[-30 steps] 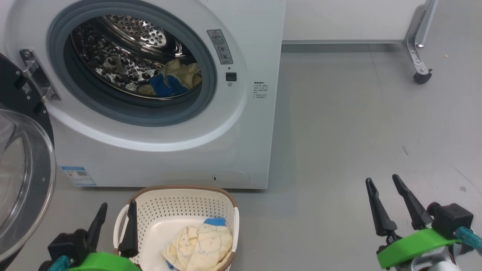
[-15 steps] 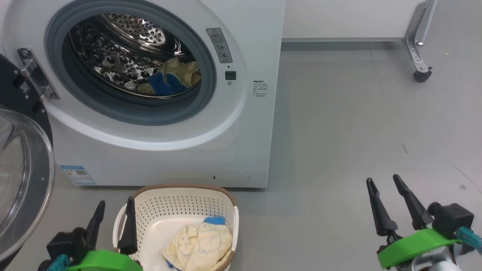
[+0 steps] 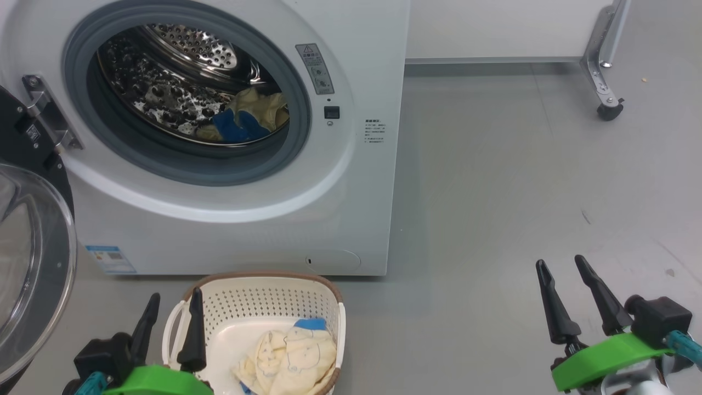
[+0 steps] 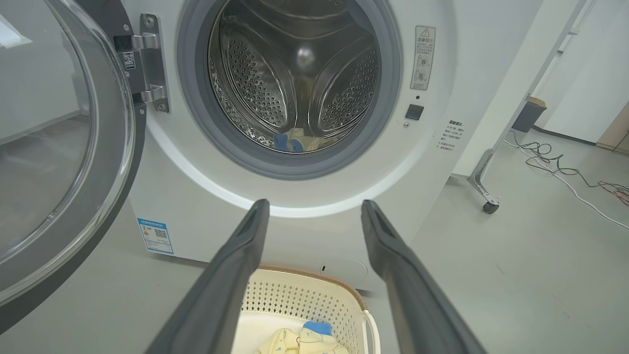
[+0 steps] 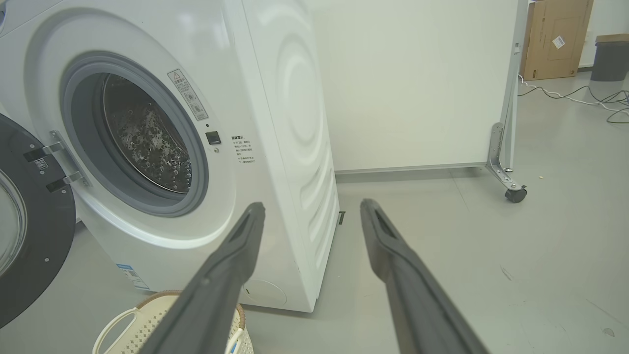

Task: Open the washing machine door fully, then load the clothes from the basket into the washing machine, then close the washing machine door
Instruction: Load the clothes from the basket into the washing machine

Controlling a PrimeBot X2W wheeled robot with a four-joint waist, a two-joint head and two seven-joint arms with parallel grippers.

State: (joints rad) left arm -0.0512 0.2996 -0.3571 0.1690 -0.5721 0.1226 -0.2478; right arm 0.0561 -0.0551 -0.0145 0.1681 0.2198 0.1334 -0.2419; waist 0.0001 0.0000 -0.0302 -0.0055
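Note:
The white washing machine [image 3: 362,66] stands with its door [image 3: 33,263] swung wide open to the left. Inside the steel drum lies a cream and blue garment [image 3: 247,118]. On the floor in front of the machine sits the cream basket [image 3: 263,299], holding more clothes [image 3: 288,354], pale yellow with a blue patch. My left gripper [image 3: 175,294] is open and hovers at the basket's left rim with nothing between its fingers; in the left wrist view [image 4: 315,202] it points at the machine over the basket [image 4: 304,295]. My right gripper [image 3: 559,261] is open and empty over bare floor, far right of the basket.
A white partition panel on a metal leg with a caster [image 3: 606,109] stands behind and to the right of the machine. Cables [image 4: 565,169] trail on the floor beyond it, near a cardboard box [image 5: 555,39] and a grey bin [image 5: 609,56]. Grey floor spreads right of the machine.
The whole head picture has shifted slightly left, so the camera moved. Both grippers stay open and keep their places; the clothes and door have not moved.

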